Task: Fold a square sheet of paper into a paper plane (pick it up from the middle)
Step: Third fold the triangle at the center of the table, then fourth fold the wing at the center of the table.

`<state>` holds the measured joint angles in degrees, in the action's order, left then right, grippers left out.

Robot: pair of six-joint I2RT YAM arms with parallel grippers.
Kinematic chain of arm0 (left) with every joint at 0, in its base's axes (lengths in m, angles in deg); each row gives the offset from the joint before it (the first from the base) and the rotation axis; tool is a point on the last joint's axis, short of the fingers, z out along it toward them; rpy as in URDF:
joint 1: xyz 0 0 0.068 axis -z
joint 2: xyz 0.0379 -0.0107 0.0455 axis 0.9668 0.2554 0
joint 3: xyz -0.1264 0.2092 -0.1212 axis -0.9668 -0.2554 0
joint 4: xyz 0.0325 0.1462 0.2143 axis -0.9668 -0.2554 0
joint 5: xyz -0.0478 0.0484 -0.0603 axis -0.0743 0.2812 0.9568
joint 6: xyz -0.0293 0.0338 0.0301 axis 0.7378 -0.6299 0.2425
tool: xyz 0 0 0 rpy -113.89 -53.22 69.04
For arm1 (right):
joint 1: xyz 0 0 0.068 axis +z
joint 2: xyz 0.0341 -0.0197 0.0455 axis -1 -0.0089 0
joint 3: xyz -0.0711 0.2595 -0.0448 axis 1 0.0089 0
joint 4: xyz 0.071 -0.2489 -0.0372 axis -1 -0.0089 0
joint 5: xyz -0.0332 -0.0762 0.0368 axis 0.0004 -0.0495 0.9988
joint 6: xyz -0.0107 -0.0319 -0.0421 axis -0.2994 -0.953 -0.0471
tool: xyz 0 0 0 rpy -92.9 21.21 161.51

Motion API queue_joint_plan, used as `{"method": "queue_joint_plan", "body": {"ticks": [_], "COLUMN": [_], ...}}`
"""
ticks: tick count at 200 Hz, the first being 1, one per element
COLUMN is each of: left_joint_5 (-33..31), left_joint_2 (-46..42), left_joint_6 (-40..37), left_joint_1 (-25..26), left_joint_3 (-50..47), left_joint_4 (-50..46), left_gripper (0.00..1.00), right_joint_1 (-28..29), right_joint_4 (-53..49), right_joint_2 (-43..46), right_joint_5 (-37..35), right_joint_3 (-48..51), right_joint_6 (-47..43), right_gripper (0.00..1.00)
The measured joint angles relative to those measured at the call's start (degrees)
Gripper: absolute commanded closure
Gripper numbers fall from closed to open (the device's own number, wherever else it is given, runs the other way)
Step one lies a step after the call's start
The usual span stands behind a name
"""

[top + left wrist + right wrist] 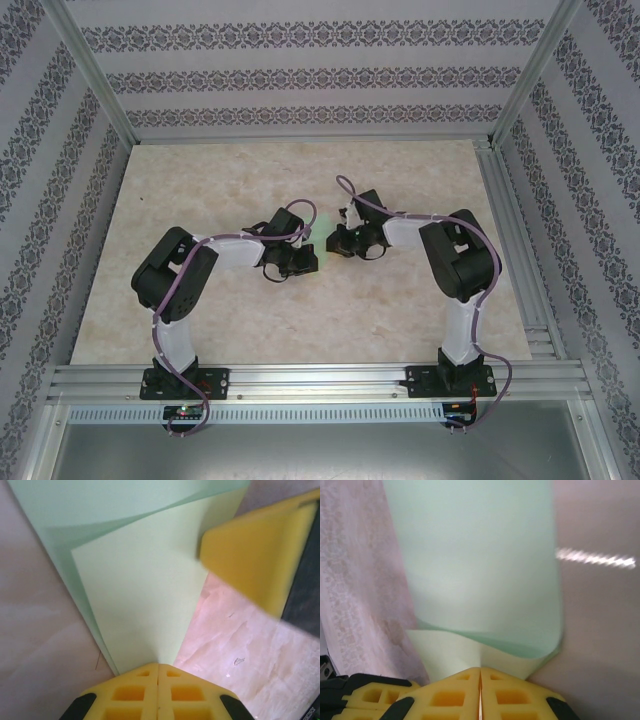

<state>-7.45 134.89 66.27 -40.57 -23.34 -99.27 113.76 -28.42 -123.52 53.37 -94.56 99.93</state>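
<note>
Square sheet of paper (140,595): floppy, light; edges seeming the best holds.
Left pincer (158,666): clamping its corner, bottom centre of frame.
Right pincer (480,669): sliding shut over its curled edge.

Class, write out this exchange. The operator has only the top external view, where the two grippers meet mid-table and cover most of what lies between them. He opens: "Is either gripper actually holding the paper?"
Observer: Yes. In the left wrist view the left gripper is shut on an edge of the pale green paper.
Operator: And the other one?
Observer: The right gripper is shut, but only pressing on the paper.
Operator: Is the sheet lying flat?
Observer: No. In the right wrist view it curls over just beyond the fingertips, and the left wrist view shows one layer over another.
</note>
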Motion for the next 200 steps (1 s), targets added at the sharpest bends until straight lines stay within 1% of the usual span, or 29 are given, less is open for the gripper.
{"method": "queue_joint_plan", "body": {"ticks": [39,79,97,113,128,142,165,180,200], "left_joint_5": [0.02,0.00,0.00,-0.07,-0.57,-1.31,-2.80,-3.76,-5.64], "left_joint_2": [-0.04,-0.07,-0.11,-0.26,-0.70,-1.49,-3.54,-4.87,-5.42], "left_joint_6": [-0.48,-0.68,-0.70,-0.76,-0.94,-1.33,-1.97,-1.99,-2.08], "left_joint_1": [0.00,0.00,0.00,0.00,0.00,0.00,0.00,0.00,0.00], "left_joint_3": [-0.13,-0.13,-0.13,-0.15,-0.15,-0.26,-0.24,-0.11,0.66], "left_joint_4": [0.22,0.22,0.22,0.15,-0.68,-1.88,-3.39,-3.30,-2.75], "left_gripper": [0.93,0.93,0.93,0.92,0.88,0.83,0.74,0.71,0.71], "right_joint_1": [-2.21,-3.41,-3.82,-4.17,-4.13,-4.13,-4.11,-4.02,-3.41], "right_joint_4": [-4.37,-7.56,-7.69,-7.56,-6.82,-5.49,-1.60,0.98,3.08], "right_joint_2": [-2.38,-3.52,-3.32,-2.05,1.16,5.18,11.21,12.94,12.98], "right_joint_5": [-2.12,-7.37,-8.92,-9.53,-9.68,-9.42,-8.04,-7.02,-6.05], "right_joint_3": [-5.16,-9.94,-10.82,-10.25,-8.13,-5.07,0.85,4.11,6.75], "right_joint_6": [-2.03,-3.30,-3.69,-3.74,-3.50,-3.10,-1.29,-0.02,1.66], "right_gripper": [0.89,0.89,0.87,0.79,0.69,0.59,0.48,0.44,0.44]}}
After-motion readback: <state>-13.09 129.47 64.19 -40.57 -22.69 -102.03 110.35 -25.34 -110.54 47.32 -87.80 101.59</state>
